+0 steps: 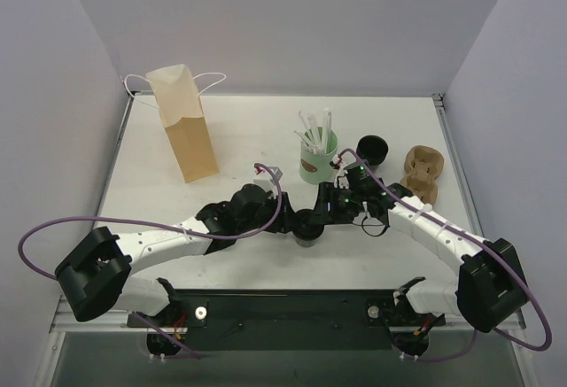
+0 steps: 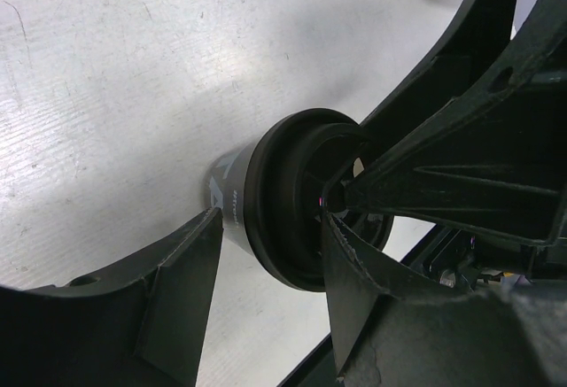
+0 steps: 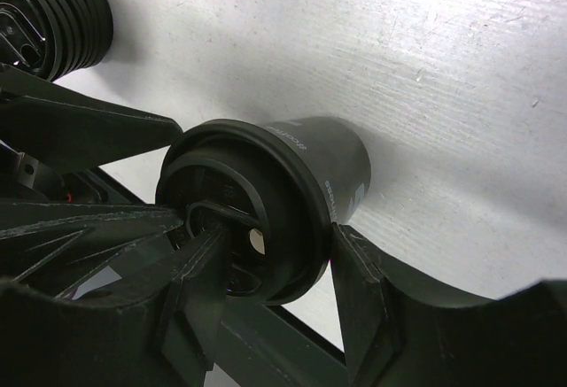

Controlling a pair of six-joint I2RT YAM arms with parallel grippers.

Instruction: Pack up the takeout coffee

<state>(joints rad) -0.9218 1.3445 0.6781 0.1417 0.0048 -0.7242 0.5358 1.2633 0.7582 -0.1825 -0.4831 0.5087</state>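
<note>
Item one, the takeout coffee point(image 1: 307, 229): a lidded black cup you will find upright on the table point(image 1: 230, 139), midway across and towards the near edge. Your left gripper point(image 2: 270, 226) is open around it at the lid rim. Your right gripper point(image 3: 276, 241) straddles the same rim from the other side, and whether it clamps cannot be told.

Behind the coffee stand a mint-green cup of straws point(image 1: 317, 161) and, right of that, a stack of black lids point(image 1: 372, 148). A pulp cup carrier point(image 1: 422, 173) lies by the right edge, and a paper bag point(image 1: 184, 121) stands near the far left corner.
</note>
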